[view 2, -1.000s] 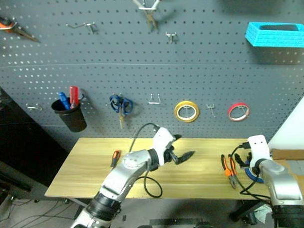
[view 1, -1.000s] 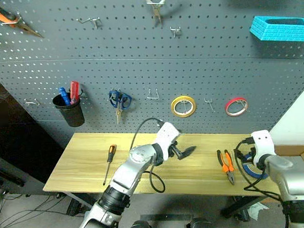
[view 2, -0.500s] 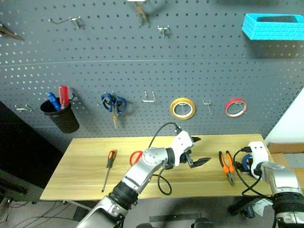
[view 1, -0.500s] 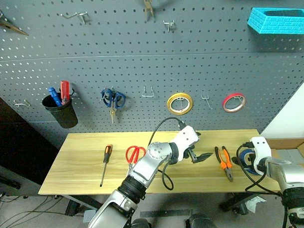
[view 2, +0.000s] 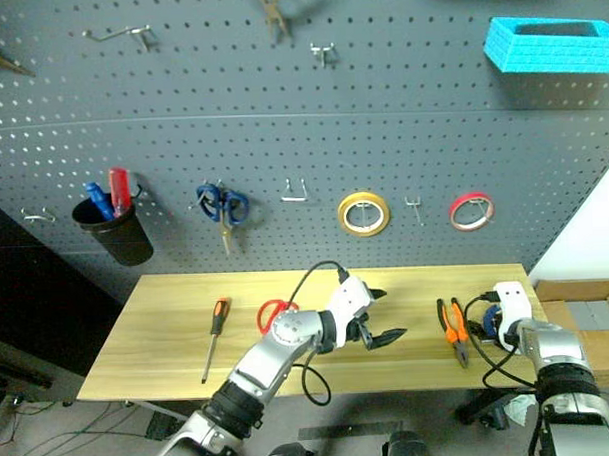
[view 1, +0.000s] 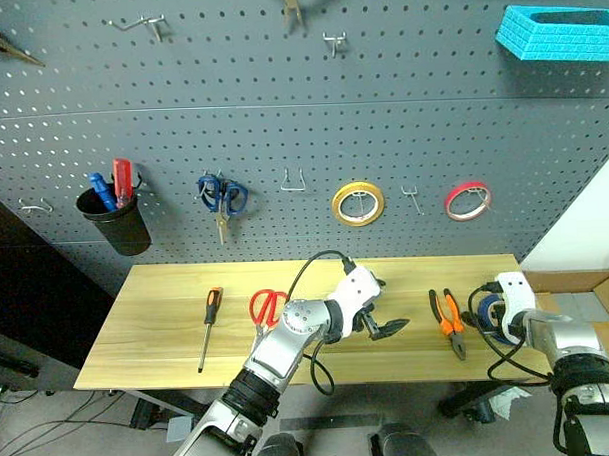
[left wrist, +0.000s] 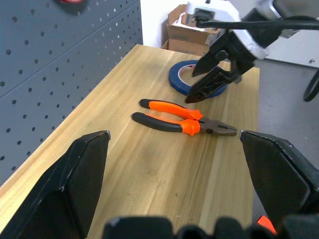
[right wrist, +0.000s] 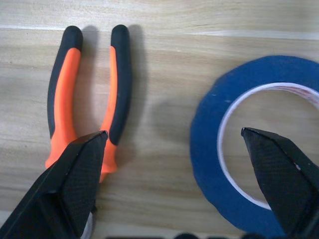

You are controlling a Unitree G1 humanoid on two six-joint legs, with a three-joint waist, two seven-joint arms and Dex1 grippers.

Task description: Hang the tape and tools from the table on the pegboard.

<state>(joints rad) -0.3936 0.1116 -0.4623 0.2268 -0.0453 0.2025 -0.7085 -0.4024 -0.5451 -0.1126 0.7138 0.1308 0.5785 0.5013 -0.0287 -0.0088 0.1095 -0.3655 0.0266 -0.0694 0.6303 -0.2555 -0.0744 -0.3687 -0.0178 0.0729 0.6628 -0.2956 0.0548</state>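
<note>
- Blue tape (right wrist: 234,149) lies flat on the table (view 1: 148,324) near its right end, with the orange-and-black pliers (view 1: 448,321) just to its left, apart from it.
- The red-handled scissors (view 1: 264,307) lie further left, near the table's middle, and a screwdriver (view 1: 210,323) lies left of them; nothing from the table hangs on the pegboard (view 1: 281,139) yet.
- The right hand (left wrist: 214,77) hangs low over the tape, fingers spread wide and empty, one finger toward the pliers' handles and the other over the ring's hollow.
- The left hand (view 1: 383,325) sits above the middle of the table, pointing right toward the pliers, jaws wide and holding nothing.
- By my reading, the step in hand is the first pick, most likely the tape, though the right hand straddles the gap between both things.
- The next move calls for shifting so the fingers bracket the ring's band, one inside and one outside, then closing before lifting.
- A bare hook (view 1: 412,197) sits between the yellow ring (view 1: 358,202) and red ring (view 1: 468,200), a likely place for it.
</note>
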